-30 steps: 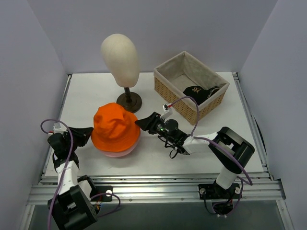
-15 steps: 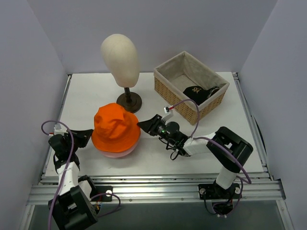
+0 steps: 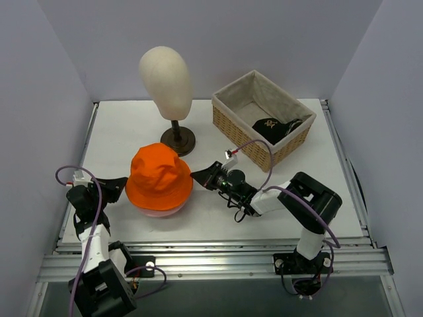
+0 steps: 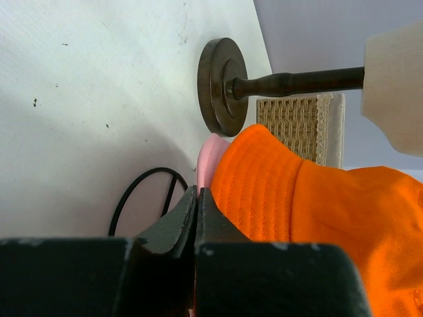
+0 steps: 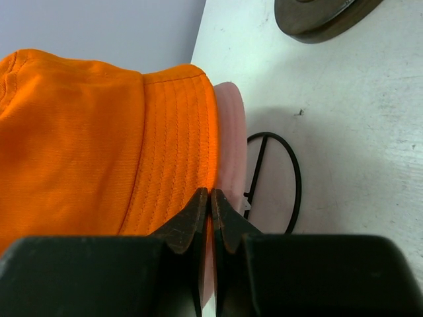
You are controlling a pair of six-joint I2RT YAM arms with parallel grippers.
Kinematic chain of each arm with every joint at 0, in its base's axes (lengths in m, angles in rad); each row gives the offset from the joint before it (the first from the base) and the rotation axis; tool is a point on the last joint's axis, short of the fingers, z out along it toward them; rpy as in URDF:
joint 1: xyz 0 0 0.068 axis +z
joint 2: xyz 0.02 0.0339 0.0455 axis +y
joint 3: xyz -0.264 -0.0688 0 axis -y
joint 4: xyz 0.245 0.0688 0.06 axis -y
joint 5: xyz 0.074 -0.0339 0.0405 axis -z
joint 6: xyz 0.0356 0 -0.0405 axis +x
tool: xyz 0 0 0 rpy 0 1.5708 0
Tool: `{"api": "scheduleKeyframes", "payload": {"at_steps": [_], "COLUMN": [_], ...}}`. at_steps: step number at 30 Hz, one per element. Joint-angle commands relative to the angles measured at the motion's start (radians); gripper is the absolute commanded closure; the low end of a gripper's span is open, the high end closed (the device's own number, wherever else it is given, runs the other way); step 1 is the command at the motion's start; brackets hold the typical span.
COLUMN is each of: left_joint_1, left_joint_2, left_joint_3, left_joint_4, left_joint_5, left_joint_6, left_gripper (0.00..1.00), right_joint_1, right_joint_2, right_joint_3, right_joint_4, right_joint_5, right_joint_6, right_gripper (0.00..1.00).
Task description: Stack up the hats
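A white table (image 3: 119,125) sits inside pale, plain walls. At its near left the left gripper (image 3: 121,183) lies low with its jaws pressed together, tips against the left edge of the orange bucket hat's (image 3: 158,175) brim. The left wrist view does not show whether any fabric is caught between them. The right gripper (image 3: 197,176) comes in from the other side, also closed. Its tips meet right where the orange brim overlaps the pink bucket hat (image 5: 230,132), and again a pinch cannot be confirmed. The orange hat sits on top of the pink one, whose rim shows only along the bottom. Just behind the pair stands the cream mannequin head (image 3: 165,80) on its dark stand (image 3: 178,140). To the far right, the wicker basket (image 3: 234,125) holds the black cap (image 3: 269,127).
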Motion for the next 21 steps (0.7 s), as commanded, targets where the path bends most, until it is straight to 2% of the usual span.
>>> {"api": "scheduleKeyframes", "payload": {"at_steps": [1,9,21], "left_joint_1": [0.007,0.007,0.007], "left_joint_2": [-0.03,-0.05,0.019], "left_joint_3": [0.002,-0.001,-0.02], "left_joint_4": [0.023,-0.006,0.045], "left_joint_5": [-0.007,-0.035,-0.06], "left_joint_6": [0.023,0.051,0.083], "left_gripper": [0.98,0.98,0.98], "right_joint_1": [0.006,0.005,0.005], "right_joint_2": [0.012,0.047,0.069], "right_joint_3": [-0.011,-0.008,0.036], "right_joint_4": [0.131,0.139,0.068], "right_joint_5": [0.013,0.013,0.024], "right_joint_6": [-0.016,-0.036,-0.072], "right_gripper": [1.0,1.0,1.0]}}
